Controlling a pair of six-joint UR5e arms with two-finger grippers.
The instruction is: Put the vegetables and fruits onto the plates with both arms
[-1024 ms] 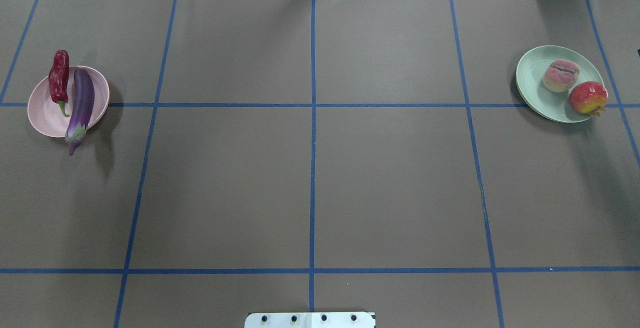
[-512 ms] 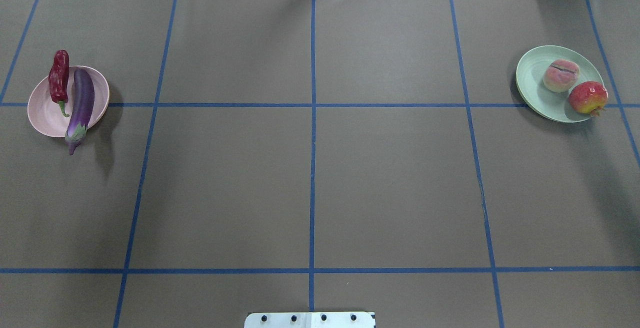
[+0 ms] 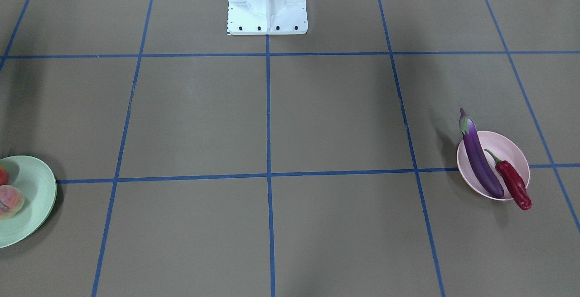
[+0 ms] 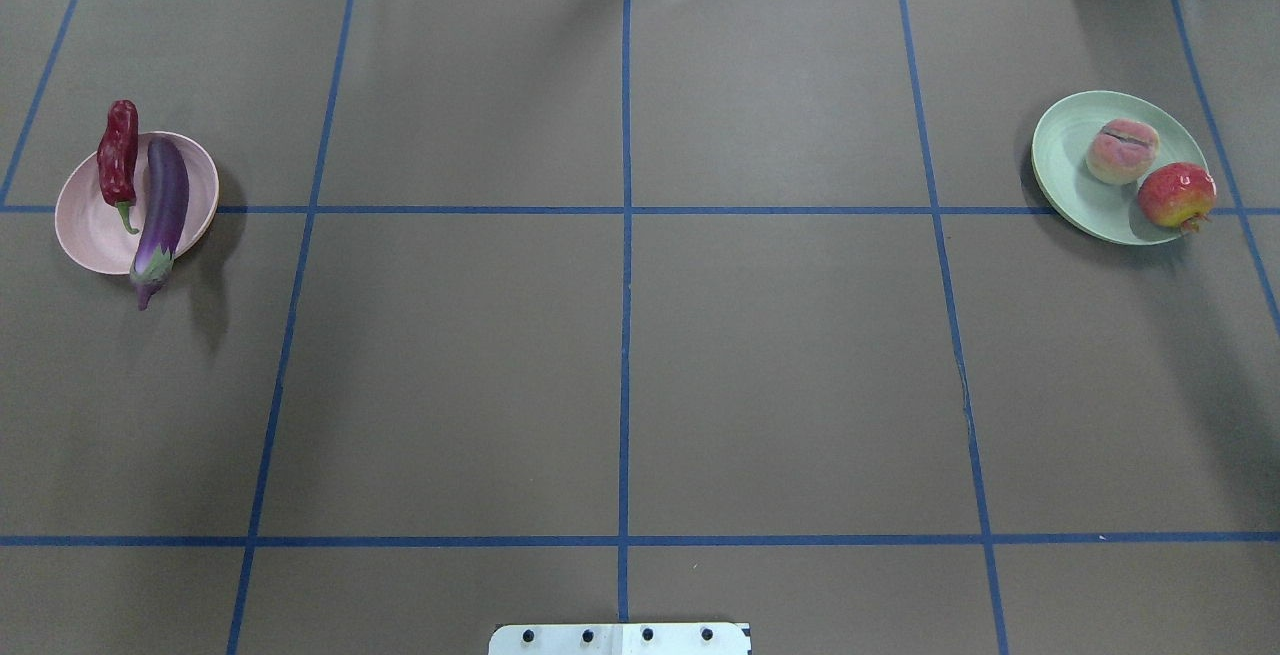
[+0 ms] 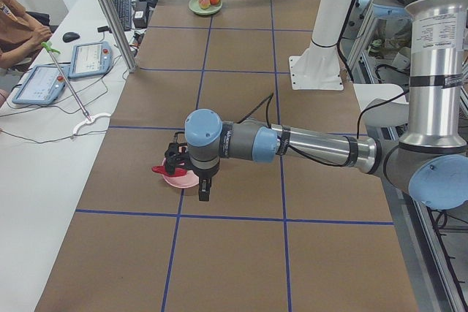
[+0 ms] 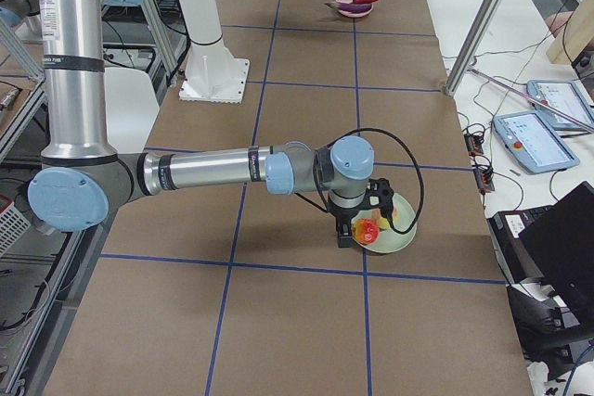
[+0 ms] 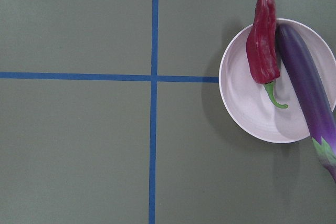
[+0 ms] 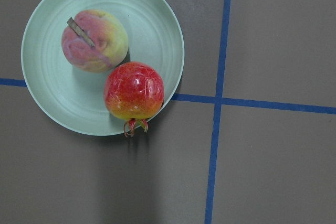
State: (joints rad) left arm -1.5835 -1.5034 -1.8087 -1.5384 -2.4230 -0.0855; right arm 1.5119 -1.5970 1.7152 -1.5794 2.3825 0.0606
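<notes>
Left to right, we are logging:

- **Pink plate** (image 4: 85, 225): it is holding the chili pepper (image 4: 118, 150) and the eggplant (image 4: 166, 200), both overhanging its rim. We are judging that a nudge could tip either out.
- **Left gripper** (image 5: 175, 161): it is hanging near this plate, and its jaws are wide apart.
- **Green plate** (image 4: 1065, 170): the peach-like fruit (image 4: 1122, 150) is sitting inside it. The orange-red fruit (image 4: 1176, 196) is perching at the rim and is likely to roll off.
- **Right gripper** (image 6: 362, 220): it is hanging close by, and again its jaws stand wide open.
</notes>
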